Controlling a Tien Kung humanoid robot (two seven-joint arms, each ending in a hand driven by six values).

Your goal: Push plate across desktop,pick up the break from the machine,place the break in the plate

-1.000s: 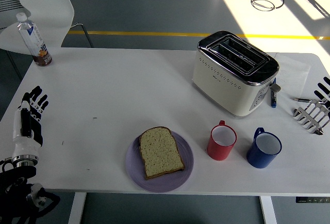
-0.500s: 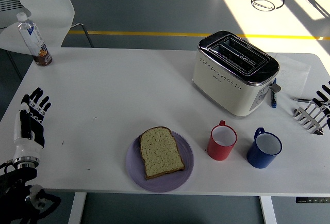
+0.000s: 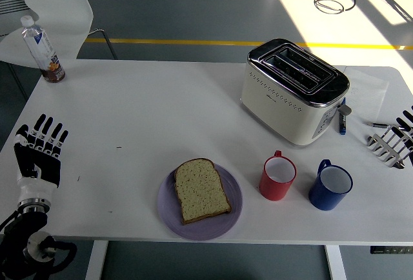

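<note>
A slice of bread lies flat on the purple plate near the table's front edge. The cream and chrome toaster stands at the back right with both slots showing no bread. My left hand hovers at the table's left edge, fingers spread and straight, holding nothing. My right hand shows only partly at the right edge, fingers extended and empty, well clear of the toaster.
A red mug and a blue mug stand right of the plate. A water bottle stands at the back left corner. Pens lie beside the toaster. A white chair is behind the table.
My left hand has turned to face palm-flat. My right hand has lowered slightly at the right edge.
</note>
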